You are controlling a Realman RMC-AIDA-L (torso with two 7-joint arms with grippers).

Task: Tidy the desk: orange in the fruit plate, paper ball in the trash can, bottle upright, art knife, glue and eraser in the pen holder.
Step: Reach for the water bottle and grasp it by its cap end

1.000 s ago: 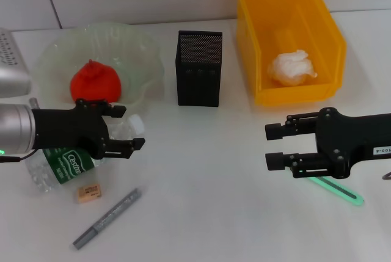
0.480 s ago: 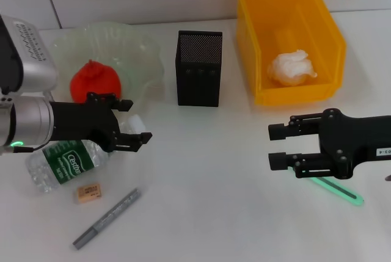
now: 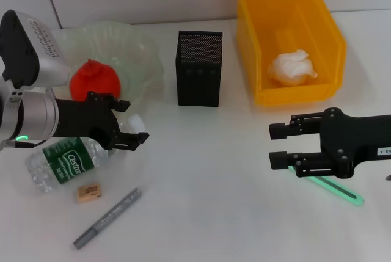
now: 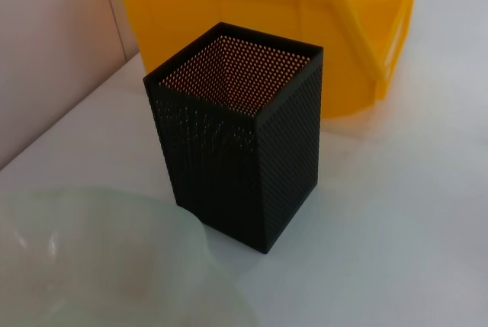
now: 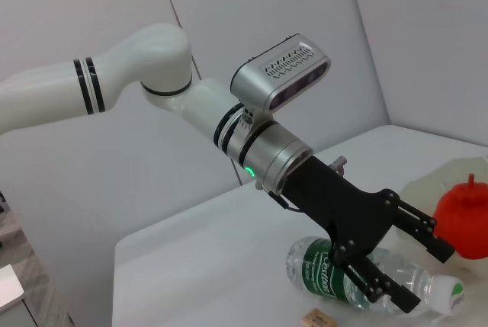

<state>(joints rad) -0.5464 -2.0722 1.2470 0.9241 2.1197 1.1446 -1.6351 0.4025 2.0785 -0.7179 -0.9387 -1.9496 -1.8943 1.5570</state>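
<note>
— Bottle (image 3: 61, 163) lies on its side at the left of the table (image 3: 201, 176), cap end under the left gripper (image 3: 127, 123), whose fingers are spread apart above it, holding nothing.

— And the right gripper (image 3: 276, 146)?

— Hovering on the right, spread too, empty, above a green knife (image 3: 337, 191). The paper ball (image 3: 292, 66) sits in the yellow bin (image 3: 317, 30).

— Orange (image 3: 93, 82)?

— In the clear plate (image 3: 137, 48), just behind the left gripper. The pen holder (image 3: 199, 69) stands upright between plate and bin; from the left wrist it looks hollow.

— Small bits?

— An eraser (image 3: 88, 193) just beside the bottle, and near it a grey stick (image 3: 107, 218), lying flat.
</note>
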